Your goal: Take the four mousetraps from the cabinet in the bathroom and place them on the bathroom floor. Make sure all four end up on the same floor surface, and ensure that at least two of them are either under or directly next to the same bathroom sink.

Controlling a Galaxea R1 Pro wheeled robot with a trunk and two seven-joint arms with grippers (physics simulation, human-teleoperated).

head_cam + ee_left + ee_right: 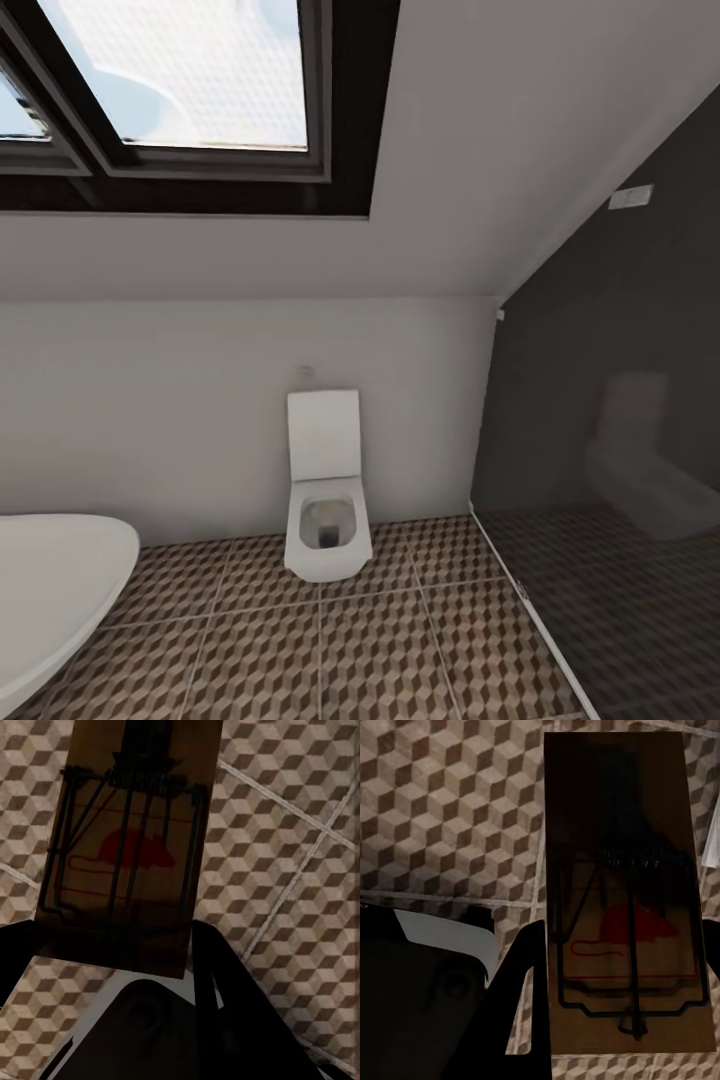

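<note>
A sloped white ceiling with a dark-framed skylight window [180,90] rises over a bathroom floor of brown, beige and white cube-patterned tiles [380,650]. A curved white bathtub rim [50,590] sits at the left edge, and a square white wall-hung toilet [325,500] stands against the back wall. The left gripper [112,960] pinches a flat tan wooden mousetrap with dark wire and a red mouse mark [124,862] above the tiles. The right gripper [622,1020] likewise clamps a second tan wooden mousetrap [622,907].
</note>
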